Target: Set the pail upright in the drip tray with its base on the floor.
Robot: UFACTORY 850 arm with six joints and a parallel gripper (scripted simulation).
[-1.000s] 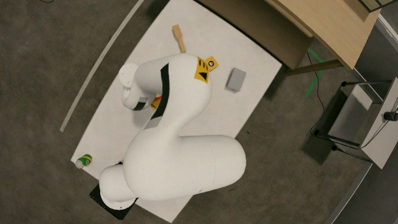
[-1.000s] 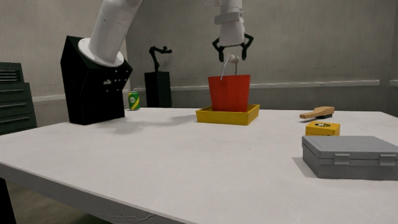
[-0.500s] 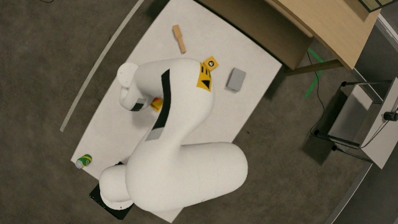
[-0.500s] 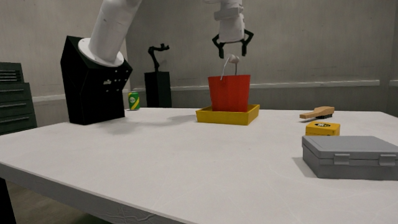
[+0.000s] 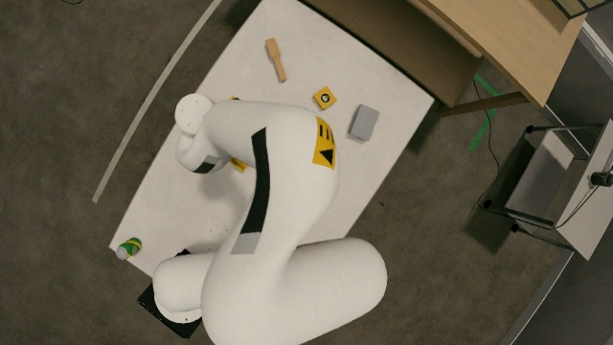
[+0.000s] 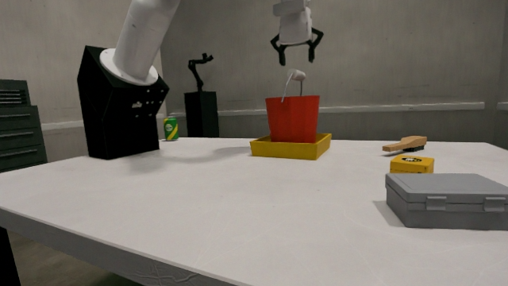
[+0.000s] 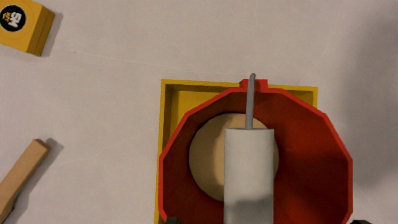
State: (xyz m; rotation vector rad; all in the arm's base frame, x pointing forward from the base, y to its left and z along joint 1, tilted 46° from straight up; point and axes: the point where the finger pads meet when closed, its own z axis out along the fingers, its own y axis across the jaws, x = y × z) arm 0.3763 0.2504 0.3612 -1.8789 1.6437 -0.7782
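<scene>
A red pail (image 6: 293,118) (image 7: 320,165) stands upright in the yellow drip tray (image 6: 278,150) (image 7: 172,107). Its wire handle with a white grip (image 6: 297,75) (image 7: 250,175) stands up over the pail's mouth. My gripper (image 6: 296,59) hangs straight above the grip with a small gap, its black fingers spread wide with nothing between them. In the wrist view only the fingertips show at the bottom edge. In the overhead view the arm hides the pail; only slivers of the tray (image 5: 238,165) show.
A yellow tape measure (image 5: 325,98) (image 6: 411,164) (image 7: 22,22), a wooden brush (image 5: 276,58) (image 6: 406,144) (image 7: 20,175) and a grey case (image 5: 364,122) (image 6: 446,199) lie on the white table (image 6: 198,199). A green can (image 5: 129,247) (image 6: 171,128) stands near the black arm base (image 6: 115,107).
</scene>
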